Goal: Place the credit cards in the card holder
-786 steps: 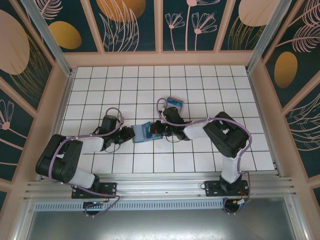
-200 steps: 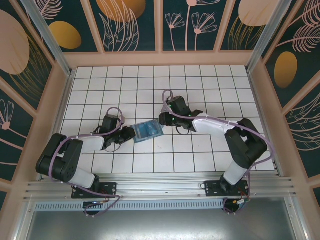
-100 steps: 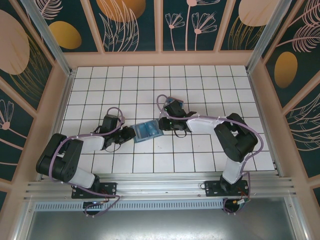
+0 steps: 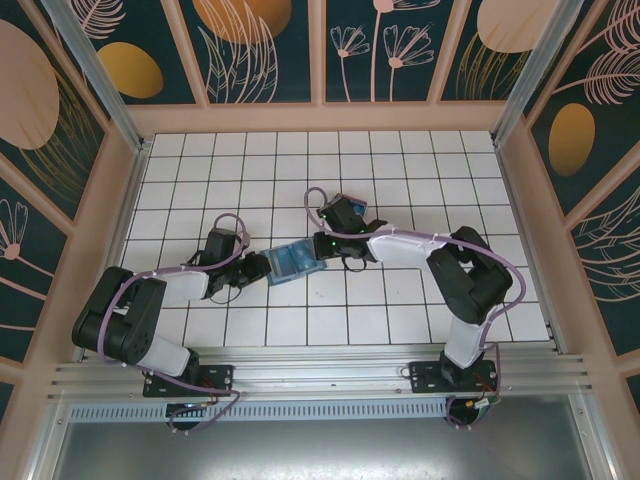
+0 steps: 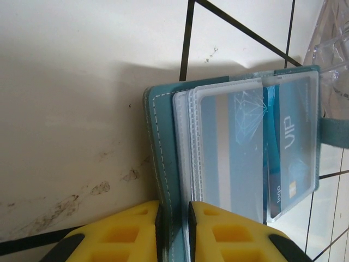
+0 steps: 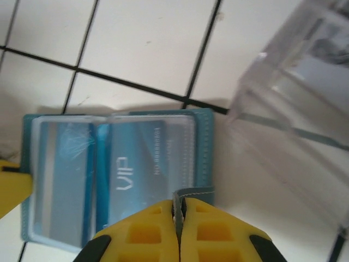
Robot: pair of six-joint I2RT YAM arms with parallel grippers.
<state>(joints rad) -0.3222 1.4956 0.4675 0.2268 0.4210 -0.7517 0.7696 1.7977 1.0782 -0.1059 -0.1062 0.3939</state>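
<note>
On the bench, a flat surface of glossy white square tiles with thin dark grout lines, the card holder lies open near the middle, between the two arms. It is a soft, dark teal folding wallet with rounded corners and a line of pale stitching along its edge. Inside it is a stack of clear, floppy plastic sleeves with rounded, slightly frosted rims. Two credit cards show through the sleeves. They are thin, stiff blue rectangles set side by side, one marked "VIP" in pale letters and the other bearing a faint web of white lines. The left gripper has blocky yellow fingers with moulded hollows. It pinches the stitched teal cover at the holder's spine edge, the fingers held only as far apart as the cover between them. The right gripper has the same yellow fingers. They are pressed together on the thin, flat strap that sticks out from the holder's opposite edge, with only a grey-teal sliver of strap between the pads. Just beside that edge, on the far side from the left gripper, stands a clear tray of hard transparent plastic with straight walls and sharp corners. Its faces catch blurred reflections, and whether it touches the holder cannot be told. In the left wrist view, the tile close to the left gripper carries dull grey scuffs and smudges.
</note>
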